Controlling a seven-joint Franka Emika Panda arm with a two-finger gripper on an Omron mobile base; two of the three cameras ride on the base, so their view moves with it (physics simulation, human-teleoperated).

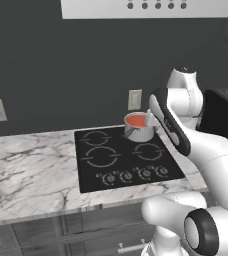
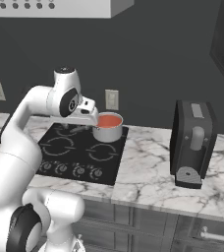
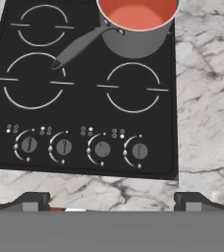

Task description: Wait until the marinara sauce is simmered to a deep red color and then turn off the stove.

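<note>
1. The sauce (image 3: pixel 138 14) below my hand is orange-red, in a shiny steel pan (image 3: pixel 133 42).
2. The stove (image 3: pixel 84 118) is black glass with thin grey burner rings and grey knobs (image 3: pixel 102 149).
3. The counter (image 3: pixel 202 98) is white marble with grey veins.
4. The wall (image 1: pixel 61 75) is dark grey.
5. The coffee machine is black.
</note>
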